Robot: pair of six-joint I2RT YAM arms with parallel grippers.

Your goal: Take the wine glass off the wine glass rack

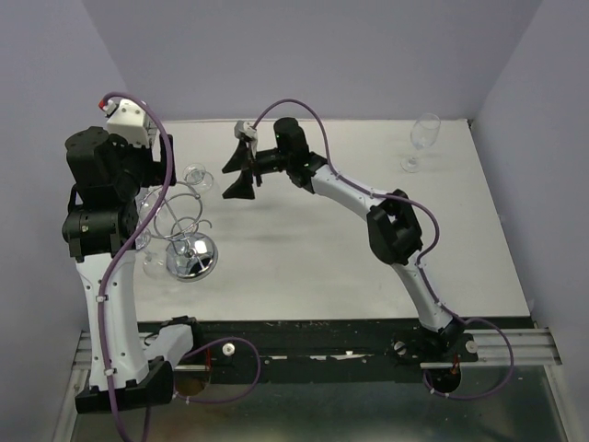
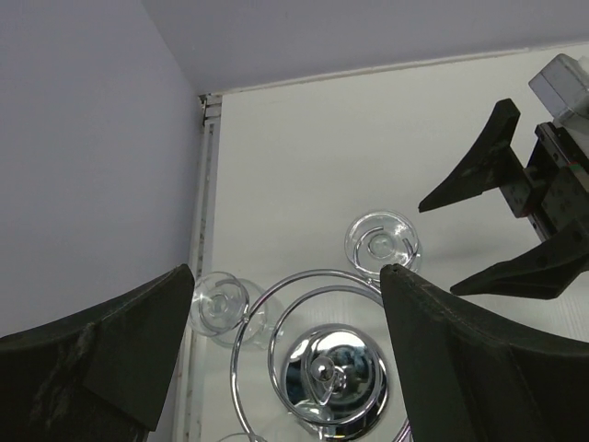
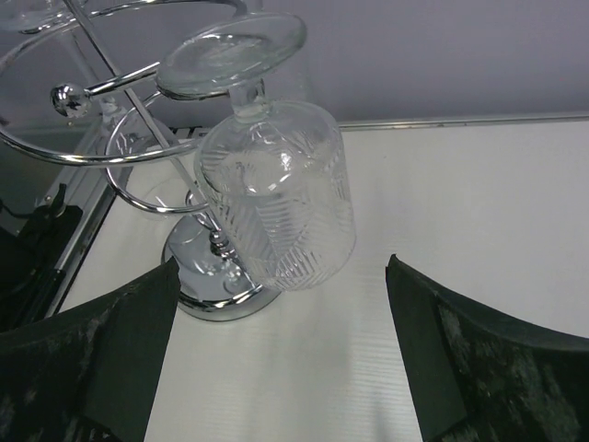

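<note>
Spread wide at 7 and 5 o'clock in its own wrist view, the fingers of the right gripper (image 3: 281, 267) frame the wine glass (image 3: 276, 203) without touching it. That glass hangs upside down, its foot caught in a wire ring of the wine glass rack (image 1: 191, 258), its ribbed bowl just beside the central rod.

From above, the rack stands at 9 o'clock on the table (image 1: 322, 267), and the right gripper sits at the rack's 1 o'clock, aimed at the glass. The left gripper (image 2: 285, 276) hovers over the rings, fingers likewise apart, holding nothing. A second glass (image 2: 219, 302) hangs at the rack's 9 o'clock in the left wrist view. A third glass (image 1: 421, 138) stands upright at the table's 1 o'clock, well apart.

By my judgement the approach is nearly finished; the grasp, the slide out of the ring and the set-down are not yet done.
</note>
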